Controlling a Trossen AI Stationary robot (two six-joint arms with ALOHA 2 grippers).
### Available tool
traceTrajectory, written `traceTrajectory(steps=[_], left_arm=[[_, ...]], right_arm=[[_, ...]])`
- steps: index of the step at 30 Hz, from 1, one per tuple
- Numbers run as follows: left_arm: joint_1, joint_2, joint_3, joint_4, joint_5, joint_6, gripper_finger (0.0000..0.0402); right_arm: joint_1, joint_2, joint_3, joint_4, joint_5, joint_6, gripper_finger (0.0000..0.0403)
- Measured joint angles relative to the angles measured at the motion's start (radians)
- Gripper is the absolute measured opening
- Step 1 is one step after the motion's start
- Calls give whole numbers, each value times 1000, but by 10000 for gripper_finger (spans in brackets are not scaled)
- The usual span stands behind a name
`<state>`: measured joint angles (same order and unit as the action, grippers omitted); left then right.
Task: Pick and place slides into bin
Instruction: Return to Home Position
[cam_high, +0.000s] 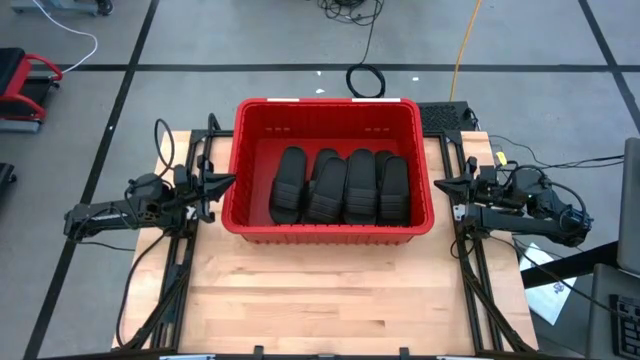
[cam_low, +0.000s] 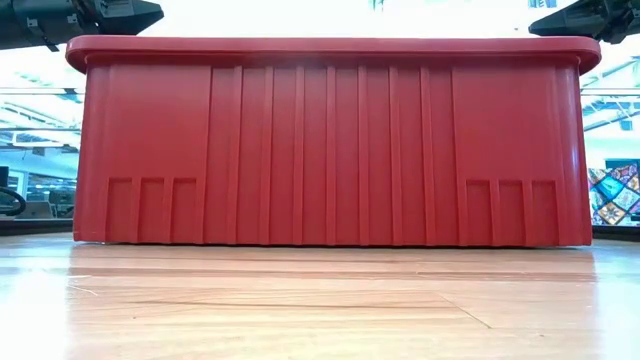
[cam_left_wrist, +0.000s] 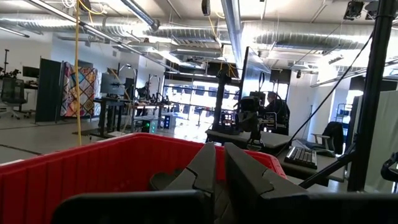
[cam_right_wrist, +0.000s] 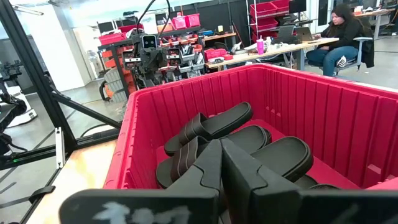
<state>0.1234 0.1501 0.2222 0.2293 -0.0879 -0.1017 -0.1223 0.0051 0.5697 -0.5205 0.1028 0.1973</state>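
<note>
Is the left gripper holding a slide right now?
No, the left gripper is shut on nothing beside the bin, and the slides lie inside the bin.

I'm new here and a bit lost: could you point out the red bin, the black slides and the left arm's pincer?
Red bin (cam_high: 327, 103): high view, far rim.
Black slides (cam_high: 358, 186): high view, strap of a middle one.
Left pincer (cam_high: 230, 182): high view, between its fingertips, beside the bin.

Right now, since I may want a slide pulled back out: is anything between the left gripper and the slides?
Only the bin's left wall: the left gripper waits outside it, the slides lie inside, uncovered from above.
</note>
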Motion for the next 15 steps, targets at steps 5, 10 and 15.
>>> traceTrajectory(steps=[5,10,15], left_arm=[[0,0,0,0,0,0,31],[0,0,0,0,0,0,31],[0,0,0,0,0,0,31]], right_arm=[[0,0,0,0,0,0,0],[0,0,0,0,0,0,0],[0,0,0,0,0,0,0]])
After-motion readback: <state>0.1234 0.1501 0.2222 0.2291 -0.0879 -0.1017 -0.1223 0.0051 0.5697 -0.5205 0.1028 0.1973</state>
